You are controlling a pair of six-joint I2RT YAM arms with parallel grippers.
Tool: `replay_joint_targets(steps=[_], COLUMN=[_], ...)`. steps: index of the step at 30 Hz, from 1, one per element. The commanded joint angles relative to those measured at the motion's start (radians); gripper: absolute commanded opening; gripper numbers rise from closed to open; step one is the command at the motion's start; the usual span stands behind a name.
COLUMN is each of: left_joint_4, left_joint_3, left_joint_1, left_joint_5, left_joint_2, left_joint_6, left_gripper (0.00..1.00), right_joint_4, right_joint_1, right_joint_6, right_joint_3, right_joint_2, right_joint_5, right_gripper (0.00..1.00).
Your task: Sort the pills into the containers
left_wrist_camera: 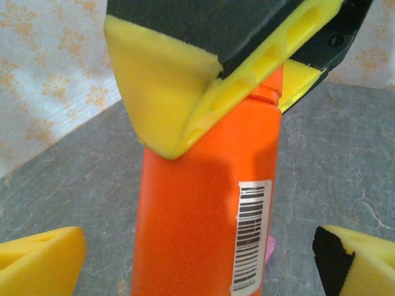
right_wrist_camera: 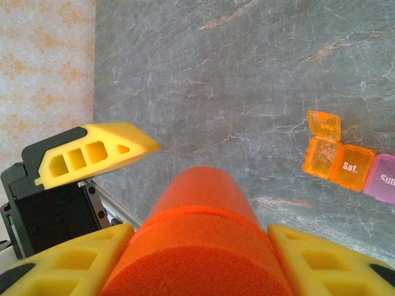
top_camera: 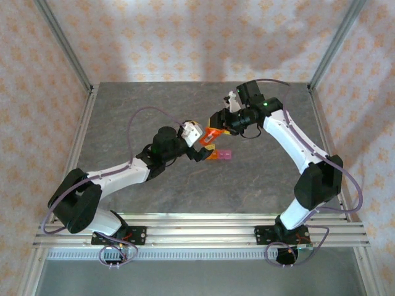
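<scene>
A grey marbled table (top_camera: pixel 160 191) carries the containers (right_wrist_camera: pixel 349 165), the orange end cell's lid flipped open.

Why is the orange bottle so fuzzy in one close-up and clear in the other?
Right wrist view: the orange bottle sits almost against the lens and blurs, while the pill containers beyond are sharp enough to read "Sat." Left wrist view: its barcode is crisp. Top view: even light, soft shadow on the back wall.

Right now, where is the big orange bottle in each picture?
Top external: orange bottle near the centre.
Left wrist: orange bottle in the centre, barcode label showing.
Right wrist: orange bottle bottom centre, clamped in the right gripper.
Shared landmark: the grey marbled table.
</scene>
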Motion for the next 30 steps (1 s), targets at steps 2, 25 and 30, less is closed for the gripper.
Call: replay_joint_targets(steps=[2, 25, 30], left_joint_4=[-0.034, -0.145, -0.172], left_joint_3=[0.04, 0.072, 0.087], left_joint_1=[-0.004, -0.004, -0.001], left_joint_5=[0.018, -0.387, -0.358], left_joint_2=[0.02, -0.055, -0.049], left_joint_6=[-0.026, -0.068, -0.055], left_gripper=[1.0, 1.0, 1.0], right_joint_4=[0.035, 0.041, 0.028], right_joint_1=[-0.003, -0.003, -0.005], right_joint_6=[0.009, 0.01, 0.003], right_joint_3=[-0.008, 0.032, 0.051], right_joint_2=[-0.04, -0.018, -0.014], right_joint_5=[-0.029, 0.064, 0.082], right_gripper=[0.42, 0.42, 0.42])
